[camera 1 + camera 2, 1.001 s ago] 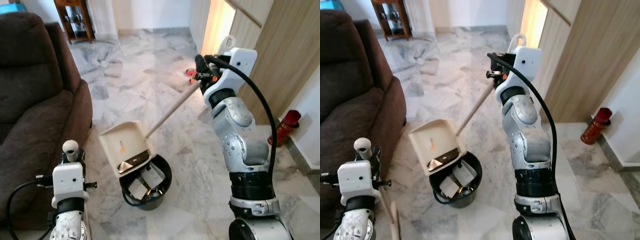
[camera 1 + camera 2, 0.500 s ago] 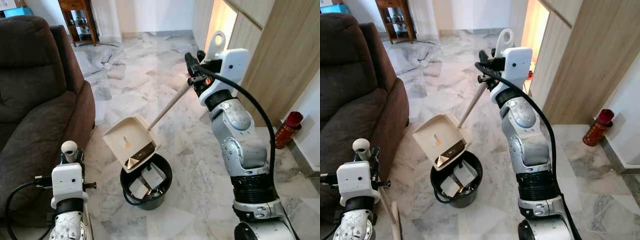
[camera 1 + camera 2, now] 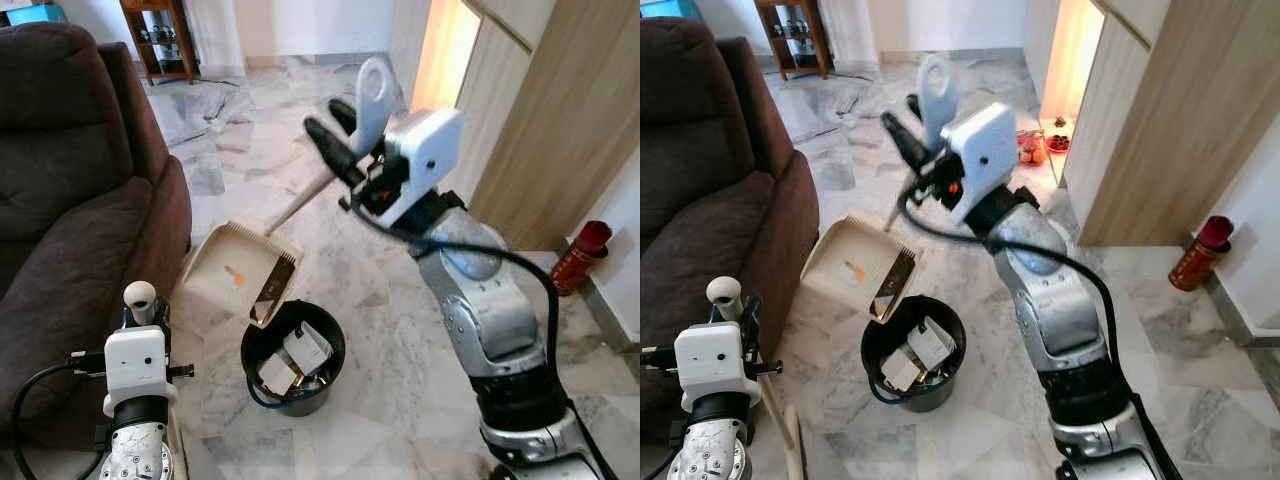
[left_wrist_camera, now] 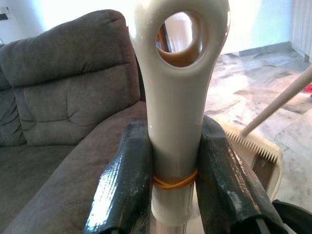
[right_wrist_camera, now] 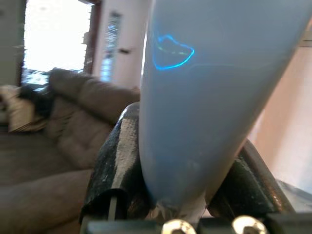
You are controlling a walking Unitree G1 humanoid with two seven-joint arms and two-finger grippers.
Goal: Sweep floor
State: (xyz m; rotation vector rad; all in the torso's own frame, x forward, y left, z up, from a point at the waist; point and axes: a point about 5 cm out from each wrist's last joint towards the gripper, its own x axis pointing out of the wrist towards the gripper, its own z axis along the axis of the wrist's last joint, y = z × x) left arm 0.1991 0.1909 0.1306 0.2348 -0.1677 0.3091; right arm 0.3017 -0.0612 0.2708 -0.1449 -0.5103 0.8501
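Observation:
My right gripper (image 3: 335, 150) is raised high and shut on the long pale handle (image 5: 209, 97) of a cream dustpan (image 3: 225, 262). The pan hangs tilted, its lip pointing down over a black bin (image 3: 335, 362) that holds white scraps. An orange scrap (image 3: 233, 272) lies in the pan and a dark shiny piece (image 3: 268, 296) sits at its lip. Low at the left, my left gripper (image 3: 140, 315) is shut on the cream broom handle (image 4: 178, 97), which has a hole in its top and a rubber band between the fingers (image 4: 126, 185).
A brown sofa (image 3: 70, 180) runs along the left, close to the left arm. A wooden cupboard wall (image 3: 560, 110) stands on the right with a red bottle (image 3: 578, 255) at its foot. Small red items (image 3: 1030, 150) lie by the lit doorway. A wooden shelf (image 3: 165, 30) stands far back.
My right arm has swung left, tipping the dustpan more steeply over the bin; the shiny piece has slid to its lip. The left arm has stayed put.

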